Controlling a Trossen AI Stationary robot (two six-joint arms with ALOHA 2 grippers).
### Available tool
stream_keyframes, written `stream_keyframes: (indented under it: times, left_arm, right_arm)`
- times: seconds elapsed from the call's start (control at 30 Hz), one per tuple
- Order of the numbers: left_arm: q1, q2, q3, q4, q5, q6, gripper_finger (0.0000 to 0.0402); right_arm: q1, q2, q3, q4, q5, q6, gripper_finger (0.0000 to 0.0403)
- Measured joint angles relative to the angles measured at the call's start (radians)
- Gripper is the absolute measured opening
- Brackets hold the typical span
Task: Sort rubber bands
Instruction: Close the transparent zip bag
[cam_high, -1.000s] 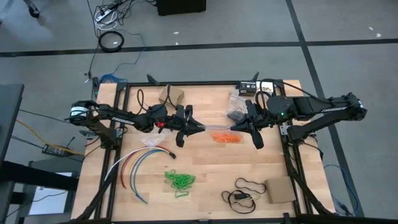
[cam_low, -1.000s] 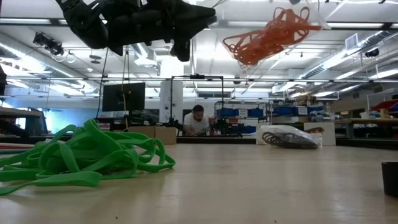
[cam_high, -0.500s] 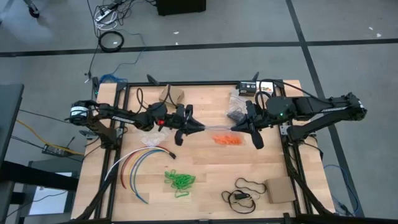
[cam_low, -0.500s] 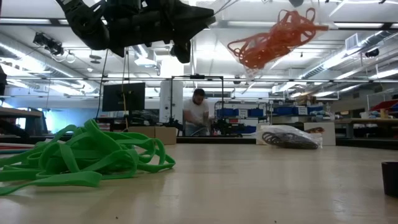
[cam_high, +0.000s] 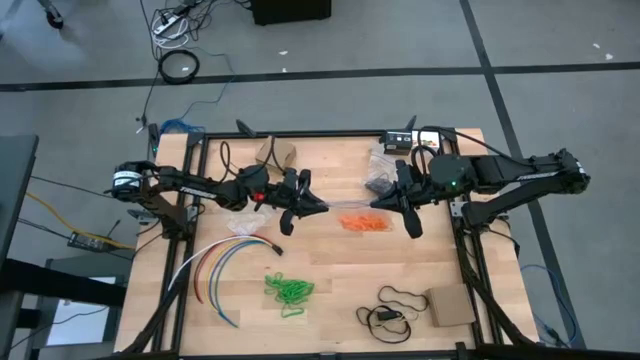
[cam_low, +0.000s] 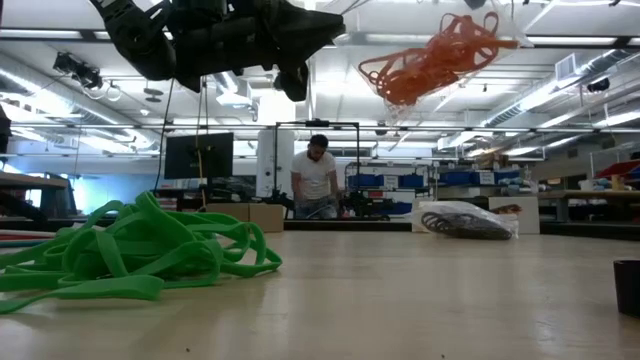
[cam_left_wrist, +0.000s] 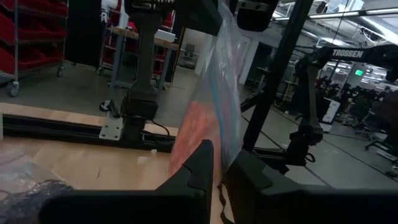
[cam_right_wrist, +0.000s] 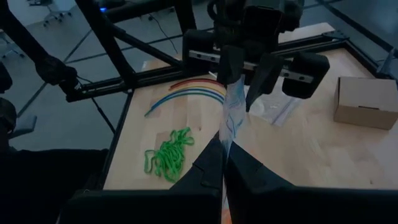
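A clear plastic bag (cam_high: 350, 207) is stretched in the air between my two grippers above the middle of the table. Orange rubber bands (cam_high: 365, 223) sag in it, high above the table top in the low view (cam_low: 435, 58). My left gripper (cam_high: 322, 207) is shut on the bag's left end and my right gripper (cam_high: 383, 206) on its right end. A green heap of bands (cam_high: 288, 290) lies on the wood nearer the front edge. Dark bands sit in another clear bag (cam_high: 380, 182) by the far edge. My left gripper pinches the clear bag's edge (cam_left_wrist: 219, 158) between its two fingers, coming level from the table's left. The film rises taut from the fingertips, and the orange bands (cam_left_wrist: 191, 134) show through it. My right gripper pinches the bag's opposite edge (cam_right_wrist: 227, 142) between its two fingers, slanting down from the table's right. The bag is lifted clear and drawn taut toward my left gripper (cam_right_wrist: 249, 78).
Long curved coloured cables (cam_high: 225, 262) lie front left. A black cord loop (cam_high: 397, 303) and a cardboard box (cam_high: 450, 307) sit front right. Another box (cam_high: 277, 153) and a flat clear bag (cam_high: 244, 226) lie near my left arm. A person stands in the room behind (cam_low: 317, 180).
Both grippers have kept their places, shut on the bag. The orange bands have swayed and bunched slightly inside the hanging bag. The person in the room behind has stood up.
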Motion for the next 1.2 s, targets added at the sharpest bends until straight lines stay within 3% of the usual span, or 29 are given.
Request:
stream_keyframes:
  times: [0.13, 0.5, 0.8, 0.9, 1.0, 1.2]
  left_arm:
    - [0.000, 0.000, 0.000, 0.009, -0.002, 0.003, 0.0009]
    - [-0.002, 0.000, 0.000, 0.002, 0.020, 0.035, 0.0004]
    - [-0.002, 0.000, 0.000, -0.139, 0.067, 0.072, 0.0002]
    - [0.003, 0.000, 0.038, -0.301, 0.111, 0.108, 0.0001]
    - [0.005, 0.000, 0.151, -0.582, 0.134, 0.195, 0.0001]
    - [0.005, -0.001, 0.409, -1.179, 0.018, 0.438, 0.0001]
  right_arm:
    - [0.000, 0.000, 0.000, -0.002, 0.000, 0.007, 0.0000]
    - [0.000, 0.000, 0.000, -0.012, 0.002, 0.034, 0.0006]
    - [-0.021, 0.000, 0.000, -0.014, -0.024, 0.036, 0.0115]
    - [-0.044, 0.038, 0.001, -0.010, -0.042, 0.062, 0.0142]
    - [-0.074, 0.129, 0.002, -0.013, -0.095, 0.079, 0.0150]
    - [-0.100, 0.319, 0.086, -0.021, -0.152, 0.064, 0.0149]
